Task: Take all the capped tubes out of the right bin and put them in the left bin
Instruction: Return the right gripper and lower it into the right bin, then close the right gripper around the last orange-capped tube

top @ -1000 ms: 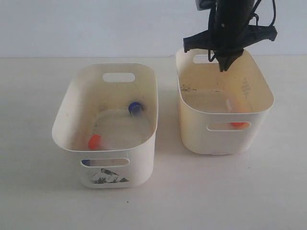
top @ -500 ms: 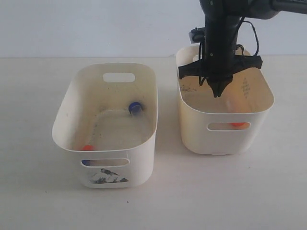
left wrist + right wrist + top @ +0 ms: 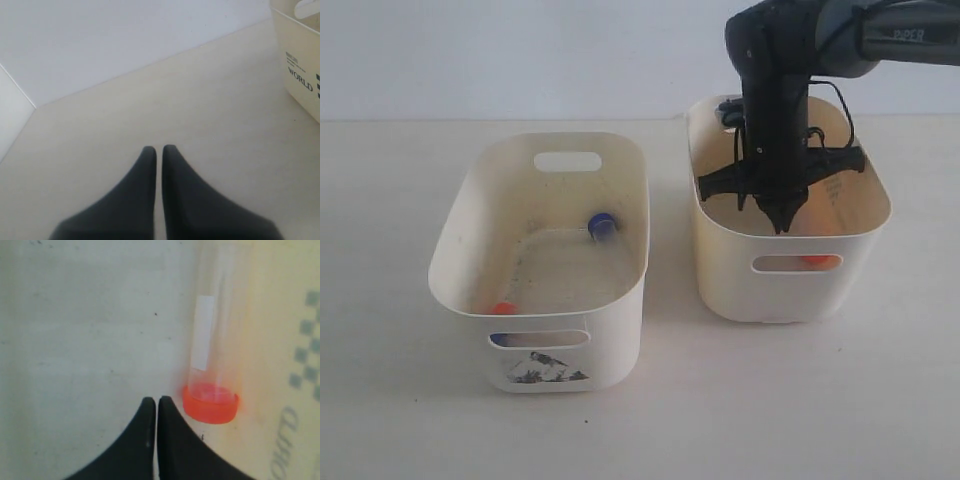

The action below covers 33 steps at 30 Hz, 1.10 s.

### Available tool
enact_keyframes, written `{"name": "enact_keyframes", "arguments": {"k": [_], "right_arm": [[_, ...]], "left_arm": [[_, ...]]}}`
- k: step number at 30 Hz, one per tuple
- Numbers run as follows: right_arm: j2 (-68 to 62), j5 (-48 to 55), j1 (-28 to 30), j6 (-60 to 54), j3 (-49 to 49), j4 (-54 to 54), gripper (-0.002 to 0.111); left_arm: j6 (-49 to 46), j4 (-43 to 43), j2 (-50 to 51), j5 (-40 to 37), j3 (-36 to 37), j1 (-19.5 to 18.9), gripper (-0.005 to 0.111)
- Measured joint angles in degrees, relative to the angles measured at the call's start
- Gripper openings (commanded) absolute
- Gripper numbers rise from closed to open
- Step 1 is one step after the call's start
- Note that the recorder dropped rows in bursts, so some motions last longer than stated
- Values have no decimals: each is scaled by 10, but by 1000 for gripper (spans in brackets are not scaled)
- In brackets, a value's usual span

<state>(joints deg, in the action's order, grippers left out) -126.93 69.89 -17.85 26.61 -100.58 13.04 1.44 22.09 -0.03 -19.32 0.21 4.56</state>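
Note:
My right gripper (image 3: pixel 781 222) is lowered inside the plain-fronted right bin (image 3: pixel 720 270), shut with nothing between its fingers. In the right wrist view its tips (image 3: pixel 157 400) hover just over the bin floor, right beside an orange-capped tube (image 3: pixel 209 340) lying along the wall. That tube's cap (image 3: pixel 817 261) shows through the front slot. The left bin (image 3: pixel 450 240), marked with a dark sticker, holds a blue-capped tube (image 3: pixel 601 224) and an orange cap (image 3: pixel 502 308) at its front wall. My left gripper (image 3: pixel 156 148) is shut over bare table, out of the exterior view.
A cream bin corner printed "WORLD" (image 3: pixel 300 65) stands to one side of the left gripper. A narrow gap of table separates the two bins. The right bin's inner wall (image 3: pixel 305 365) carries a greenish checked print close to the tube.
The right gripper has come down from above the right bin's rim to deep inside it. In the left bin the orange-capped tube has rolled to the front wall.

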Motion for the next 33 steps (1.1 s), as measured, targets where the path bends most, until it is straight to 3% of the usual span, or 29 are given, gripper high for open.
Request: {"name": "enact_keyframes", "arguments": {"k": [19,22,25,28,30,33], "right_arm": [[-5,-7,-5,15,18,87,4],[-5,-8,-5,15,18,91,23],[-5,-8,-5,15,18,95,61],[-5,-8,-5,15,18,91,92],[-5,-8,-5,20,18,84,99],[-5,-19,-5,36,18,71,98]], "left_arm": [[0,0,0,0,0,0,4],[0,0,0,0,0,0,4],[0,0,0,0,0,0,4],[0,0,0,0,0,0,4],[0,0,0,0,0,0,4],[0,0,0,0,0,0,4]]}}
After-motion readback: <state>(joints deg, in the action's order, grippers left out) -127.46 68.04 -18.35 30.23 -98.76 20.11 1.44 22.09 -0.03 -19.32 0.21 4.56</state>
